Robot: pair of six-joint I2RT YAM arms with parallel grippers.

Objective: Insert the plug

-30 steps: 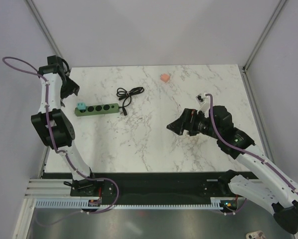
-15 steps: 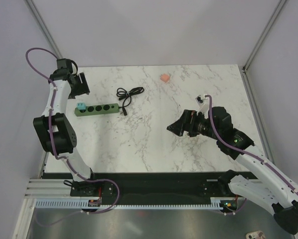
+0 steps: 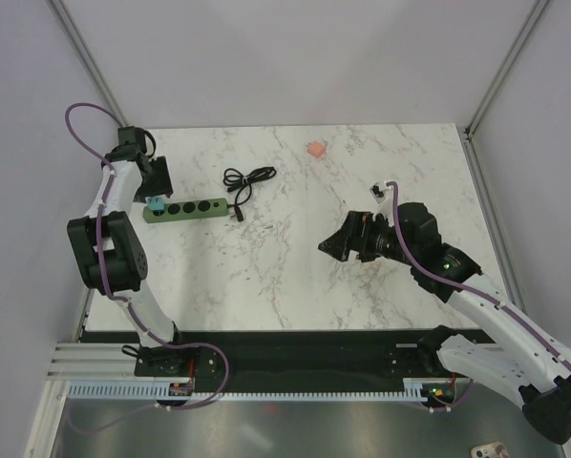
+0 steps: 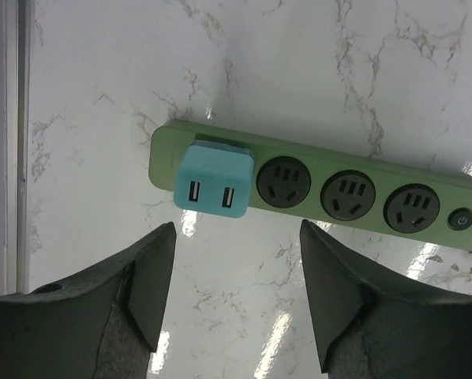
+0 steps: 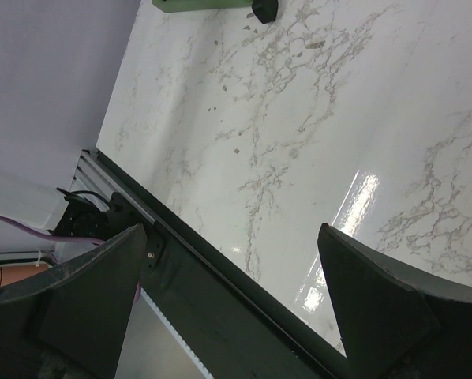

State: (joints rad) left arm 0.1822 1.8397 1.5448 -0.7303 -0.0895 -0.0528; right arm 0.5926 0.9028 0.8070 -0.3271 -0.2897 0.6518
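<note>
left fingers just swung in from the far-left corner, now hovering apart over the small teal plastic plug; it's sitting in the left-end socket of the long green plastic power strip, so probably inserted already; right fingers wide apart, idle

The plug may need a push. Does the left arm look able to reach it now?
Probably yes: the left end effector hangs open close to the plug, and nothing stands between them.
</note>
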